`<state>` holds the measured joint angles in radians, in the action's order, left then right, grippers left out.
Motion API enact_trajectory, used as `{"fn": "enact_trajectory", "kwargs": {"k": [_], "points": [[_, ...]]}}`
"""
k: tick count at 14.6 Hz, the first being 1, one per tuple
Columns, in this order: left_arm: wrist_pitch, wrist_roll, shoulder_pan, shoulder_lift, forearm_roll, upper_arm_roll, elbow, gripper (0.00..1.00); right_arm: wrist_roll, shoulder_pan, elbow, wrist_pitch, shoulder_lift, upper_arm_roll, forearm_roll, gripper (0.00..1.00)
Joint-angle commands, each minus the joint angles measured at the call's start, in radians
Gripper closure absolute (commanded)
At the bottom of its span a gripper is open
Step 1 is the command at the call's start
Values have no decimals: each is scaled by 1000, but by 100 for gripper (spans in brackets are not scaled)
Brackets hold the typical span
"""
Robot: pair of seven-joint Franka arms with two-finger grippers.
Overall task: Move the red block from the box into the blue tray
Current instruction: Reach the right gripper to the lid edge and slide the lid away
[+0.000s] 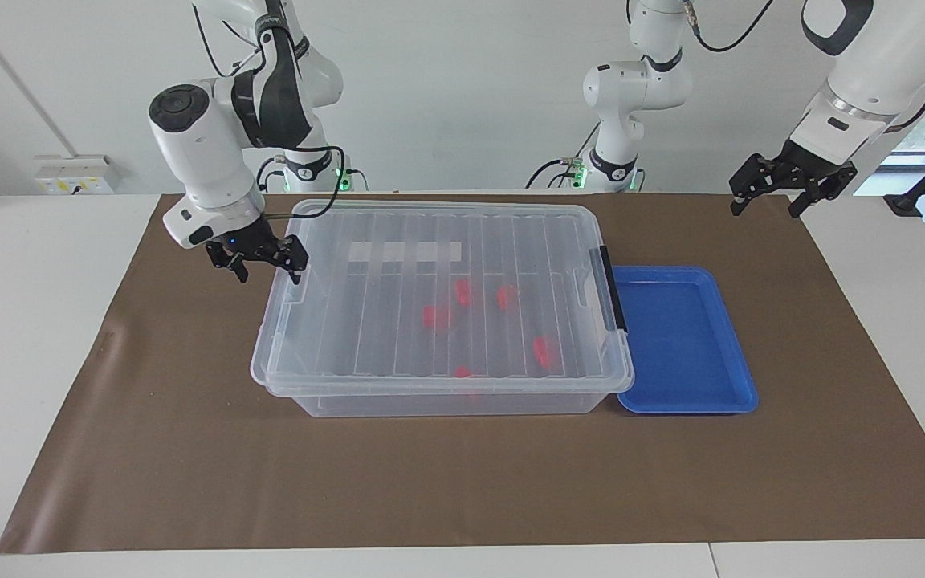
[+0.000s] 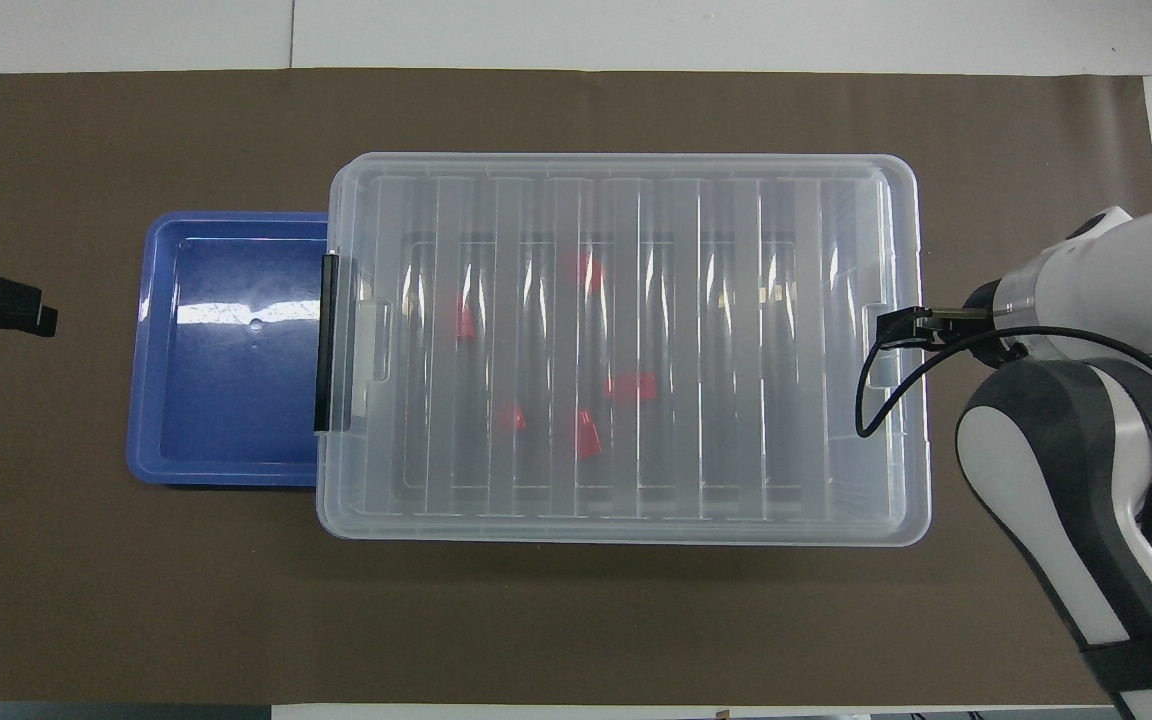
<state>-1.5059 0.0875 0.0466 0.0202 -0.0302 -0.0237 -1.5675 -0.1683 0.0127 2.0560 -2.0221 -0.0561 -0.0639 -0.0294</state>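
The box [image 1: 398, 265] is a clear bin with its ribbed lid on and a black clip handle [image 1: 613, 289] at the end toward the left arm. Several red blocks lie inside, one of them near the middle [image 1: 436, 317]; they also show through the lid in the overhead view [image 2: 633, 385]. The blue tray [image 1: 683, 341] sits empty against the box's clip end. My right gripper [image 1: 270, 273] is open and empty at the box's other end, one finger by the lid's rim. My left gripper [image 1: 765, 210] is open and empty, raised over the mat beside the tray.
A brown mat [image 1: 189, 449] covers the table's middle and carries the box [image 2: 636, 200] and the tray [image 2: 226, 400]. White table shows past the mat's ends. The right arm's cable [image 2: 876, 400] hangs over the box's end.
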Motion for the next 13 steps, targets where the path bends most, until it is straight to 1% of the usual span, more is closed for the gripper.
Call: {"fn": "enact_trajectory", "kwargs": {"k": [1, 6, 13], "points": [[6, 8, 4, 7, 16, -2, -8, 0, 24, -28, 41, -44, -14, -5, -6, 0], [0, 5, 10, 7, 16, -1, -6, 0, 82, -54, 47, -44, -16, -4, -6, 0], [9, 6, 12, 7, 18, -1, -8, 0, 207, -120, 47, -46, -14, -5, -4, 0]]}}
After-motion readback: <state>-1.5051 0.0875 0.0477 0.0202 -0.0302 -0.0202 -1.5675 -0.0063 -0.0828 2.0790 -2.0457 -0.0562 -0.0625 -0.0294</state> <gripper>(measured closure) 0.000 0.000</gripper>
